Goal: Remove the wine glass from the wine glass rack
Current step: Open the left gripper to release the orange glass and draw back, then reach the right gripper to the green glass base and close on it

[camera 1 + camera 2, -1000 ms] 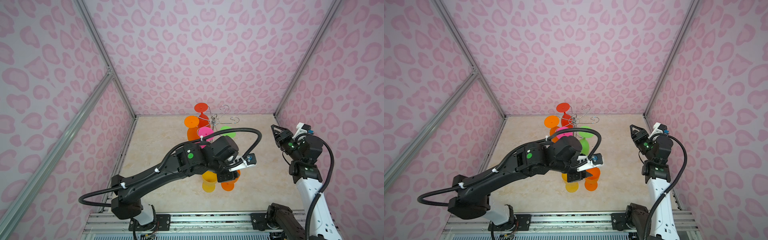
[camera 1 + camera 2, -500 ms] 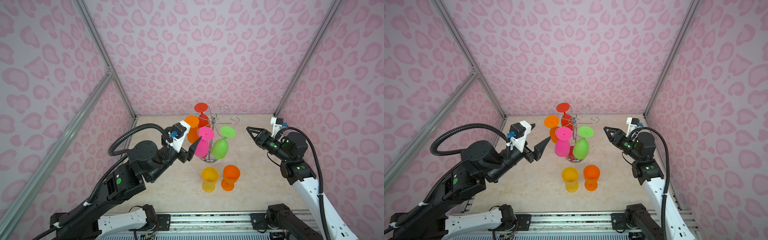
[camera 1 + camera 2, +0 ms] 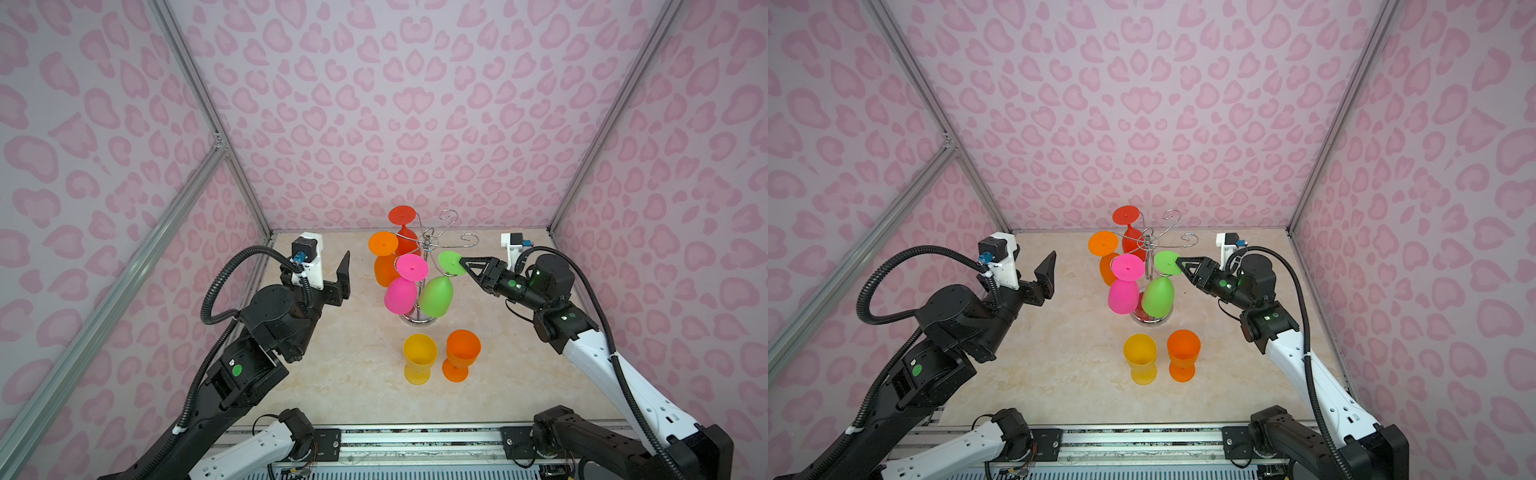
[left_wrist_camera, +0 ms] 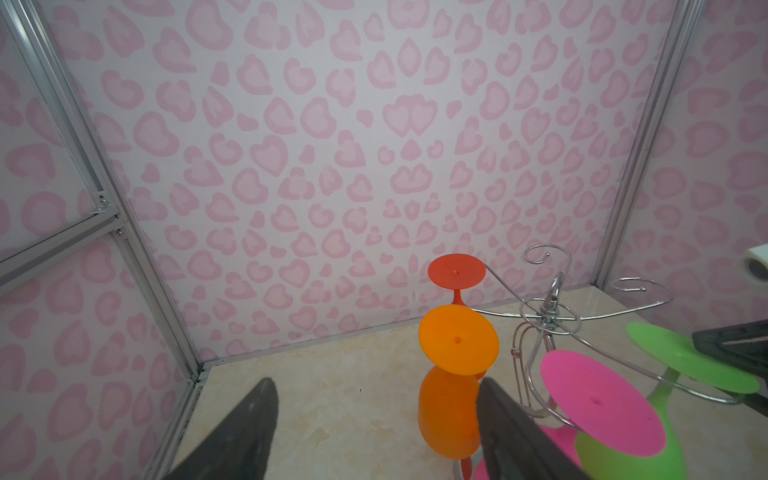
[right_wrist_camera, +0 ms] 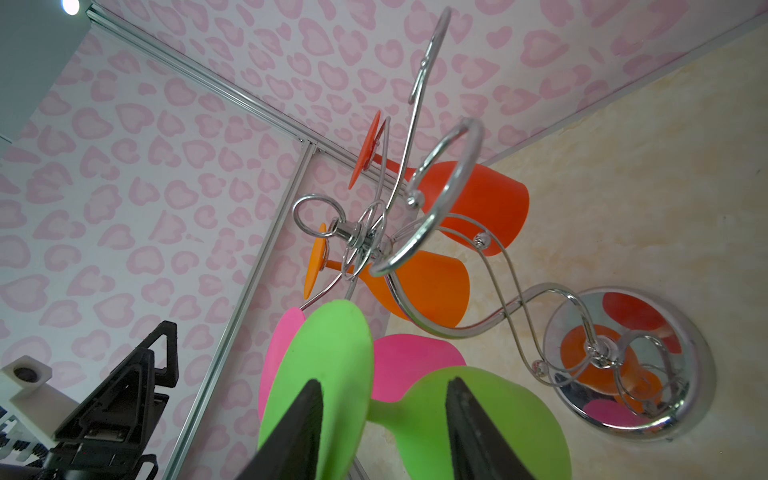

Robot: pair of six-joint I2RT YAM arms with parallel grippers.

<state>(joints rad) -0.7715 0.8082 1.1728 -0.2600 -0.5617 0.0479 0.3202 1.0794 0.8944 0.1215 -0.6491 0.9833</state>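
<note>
The chrome wine glass rack (image 3: pixel 428 243) (image 3: pixel 1147 243) stands at the back middle of the table, its round base (image 5: pixel 627 361) mirror-bright. A green wine glass (image 3: pixel 436 296) (image 3: pixel 1158 296) hangs upside down from a front hook. My right gripper (image 3: pixel 463 264) (image 5: pixel 383 381) is open at that glass. One finger lies outside the green foot disc, the other is by the bowl, and the stem (image 5: pixel 386 409) lies in the gap. My left gripper (image 3: pixel 332 259) (image 4: pixel 376 384) hangs open and empty, left of the rack.
Red (image 3: pixel 402 216), orange (image 3: pixel 383 244) and pink (image 3: pixel 401 295) glasses also hang from the rack. A yellow glass (image 3: pixel 419 361) and an orange glass (image 3: pixel 461 353) stand upright in front of it. Patterned walls close in the back and both sides.
My left arm has pulled back from the front glasses to the left of the rack and opened, leaving the orange glass standing. My right gripper has moved in to the green glass.
</note>
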